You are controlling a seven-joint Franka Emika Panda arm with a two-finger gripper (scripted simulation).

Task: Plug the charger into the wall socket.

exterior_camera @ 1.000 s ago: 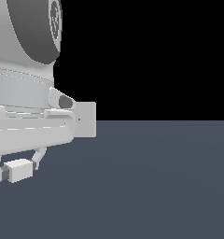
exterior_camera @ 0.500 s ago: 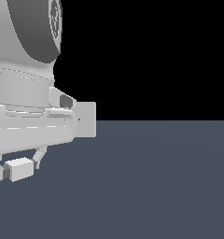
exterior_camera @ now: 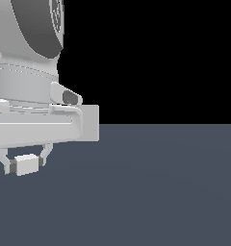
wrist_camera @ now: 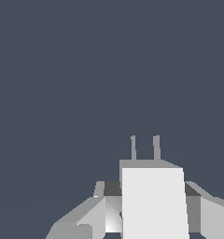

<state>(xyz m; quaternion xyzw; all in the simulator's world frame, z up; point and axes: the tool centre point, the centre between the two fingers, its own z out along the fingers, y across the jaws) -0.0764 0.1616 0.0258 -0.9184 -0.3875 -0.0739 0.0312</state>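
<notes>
The charger (exterior_camera: 27,164) is a small white block, and my gripper (exterior_camera: 26,161) is shut on it, one finger on each side, low at the exterior view's left. In the wrist view the charger (wrist_camera: 153,200) fills the space between the fingers (wrist_camera: 200,212), and its two prongs (wrist_camera: 144,148) point away over bare floor. The wall socket (exterior_camera: 91,122) is an upright white panel. Only a strip of it shows past my hand, to the exterior view's right of the charger and higher. Its centre is hidden. The wrist view does not show the socket.
My arm's large grey-white links (exterior_camera: 31,57) fill the exterior view's upper left. A dark grey-blue floor (exterior_camera: 160,192) spreads under everything, with black background above it.
The hand and the held charger have shifted toward the exterior view's right and slightly up. My hand now covers more of the socket panel, including its centre dot.
</notes>
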